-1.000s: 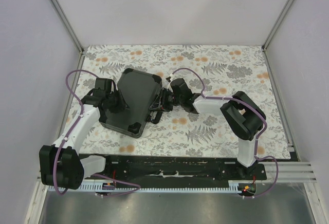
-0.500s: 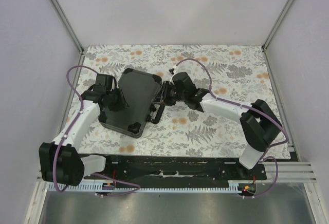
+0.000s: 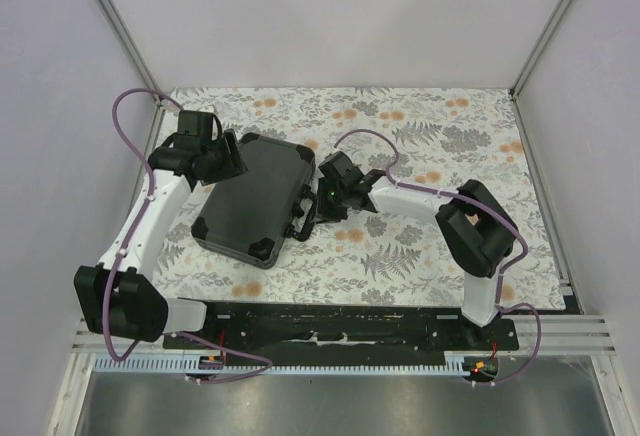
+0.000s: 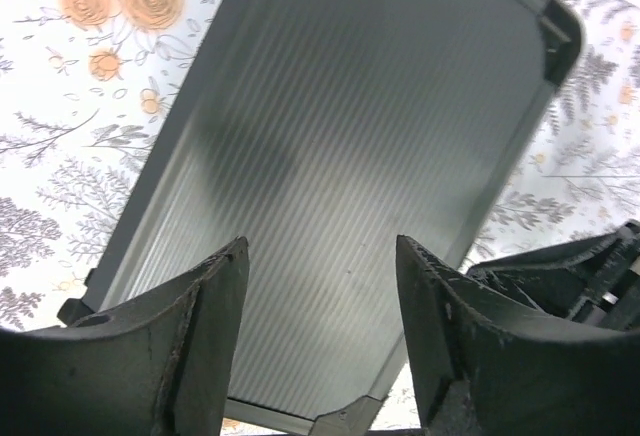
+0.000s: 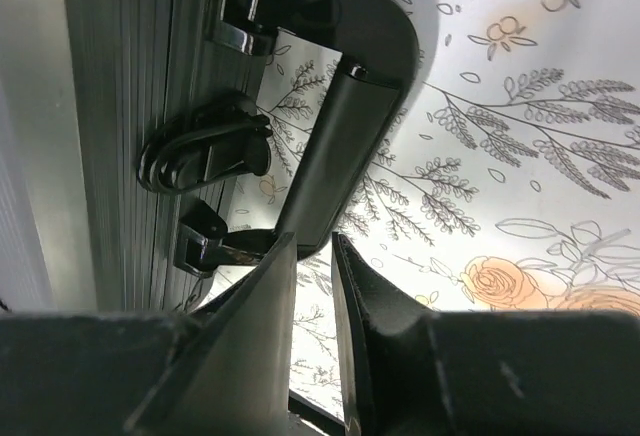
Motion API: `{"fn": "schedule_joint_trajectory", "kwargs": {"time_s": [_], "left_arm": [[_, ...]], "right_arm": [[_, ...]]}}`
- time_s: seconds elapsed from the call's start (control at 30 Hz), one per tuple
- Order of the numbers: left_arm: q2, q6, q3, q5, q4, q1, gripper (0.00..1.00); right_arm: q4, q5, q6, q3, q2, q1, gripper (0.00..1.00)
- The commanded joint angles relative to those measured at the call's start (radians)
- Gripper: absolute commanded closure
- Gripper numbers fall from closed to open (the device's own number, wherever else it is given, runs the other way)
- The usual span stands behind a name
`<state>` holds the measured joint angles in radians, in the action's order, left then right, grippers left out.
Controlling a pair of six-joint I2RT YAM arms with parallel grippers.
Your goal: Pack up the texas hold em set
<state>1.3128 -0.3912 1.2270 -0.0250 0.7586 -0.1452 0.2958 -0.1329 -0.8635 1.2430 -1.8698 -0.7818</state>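
Observation:
The texas hold em set shows only as its black ribbed case (image 3: 255, 196), lying shut on the flowered cloth; chips and cards are out of view. My left gripper (image 3: 228, 156) hovers open over the case's far left end, and the ribbed lid (image 4: 340, 136) fills the gap between its jaws (image 4: 320, 256) untouched. My right gripper (image 3: 322, 196) sits at the case's right side by the handle (image 3: 306, 218). In the right wrist view the handle (image 5: 350, 136) and a latch (image 5: 205, 151) lie just past my right gripper (image 5: 313, 246), whose jaws stand a narrow slit apart with only cloth showing between them.
The flowered tablecloth (image 3: 420, 246) covers the table right of and behind the case. Pale walls with metal posts (image 3: 120, 36) close in the left, back and right. The black base rail (image 3: 340, 326) runs along the near edge.
My left gripper came off the lid's left side, rose toward the back left and opened wide. The right gripper shifted a little toward the handle and narrowed. The case lies as it did before.

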Motion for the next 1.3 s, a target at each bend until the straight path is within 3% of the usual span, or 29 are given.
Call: {"fn": "schedule_joint_trajectory", "kwargs": {"time_s": [0.0,0.27,0.63,1.0,1.27], "left_arm": [[0.039,0.04,0.026,0.105,0.016,0.019,0.31],[0.072,-0.017,0.008,0.091,-0.013,0.107,0.29],[0.08,-0.136,-0.101,0.054,-0.127,0.144,0.29],[0.082,-0.158,-0.142,0.099,-0.127,0.245,0.29],[0.12,-0.172,-0.152,0.174,-0.084,0.249,0.3]], "right_arm": [[0.02,0.007,0.047,0.107,-0.034,-0.01,0.72],[0.04,-0.004,0.046,0.167,-0.091,-0.01,0.79],[0.058,-0.008,0.064,0.223,-0.181,-0.011,0.77],[0.066,-0.017,0.055,0.219,-0.212,-0.01,0.98],[0.069,-0.027,0.05,0.242,-0.252,-0.01,1.0]]}}
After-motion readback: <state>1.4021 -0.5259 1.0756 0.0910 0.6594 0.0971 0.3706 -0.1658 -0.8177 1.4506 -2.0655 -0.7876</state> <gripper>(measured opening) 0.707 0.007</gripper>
